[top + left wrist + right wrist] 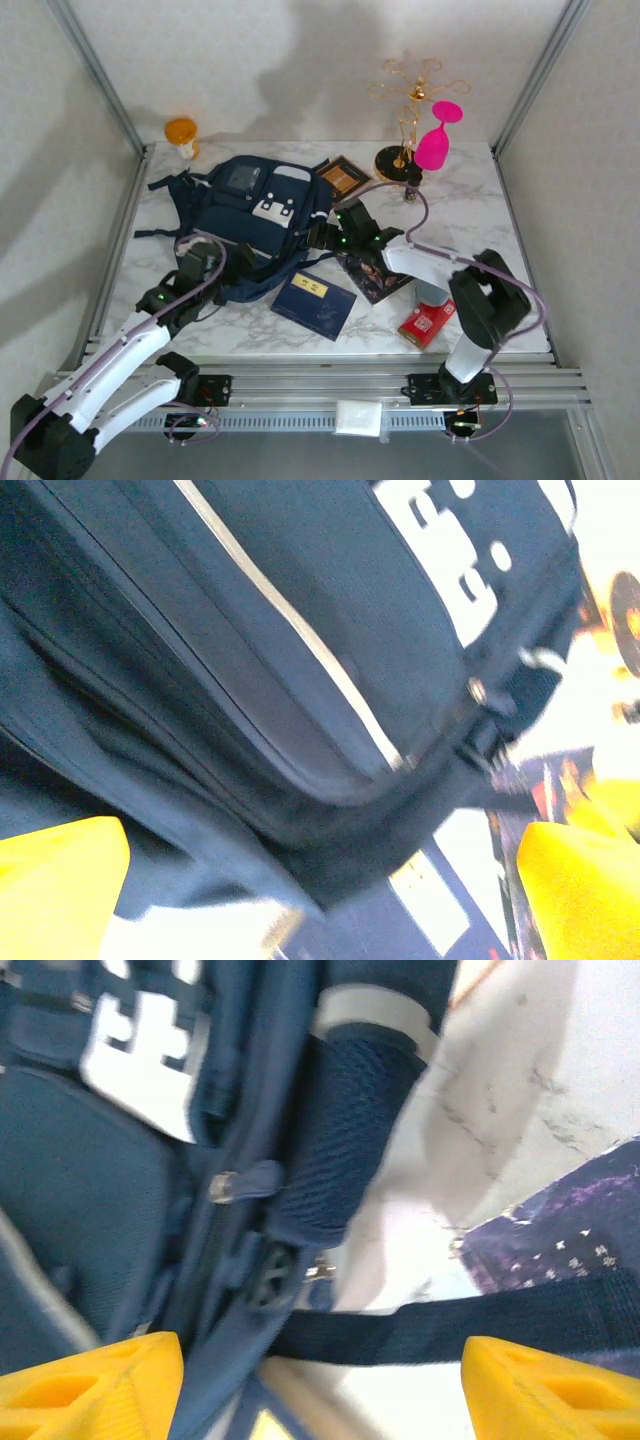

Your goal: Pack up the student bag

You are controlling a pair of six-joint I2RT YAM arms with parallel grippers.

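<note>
From the top camera I see the backpack [255, 212] lying flat, left of centre on the marble table [470, 190]. My left gripper [203, 262] sits at its lower left edge. In that wrist view the fingers [60, 885] stand wide apart in the bottom corners, gripping nothing, with navy fabric beyond them. My right gripper [327, 237] is at the bag's right edge, jaws also spread, and a dark strap [420, 1330] crosses between them unpinched. The white flap on the bag is blurred.
</note>
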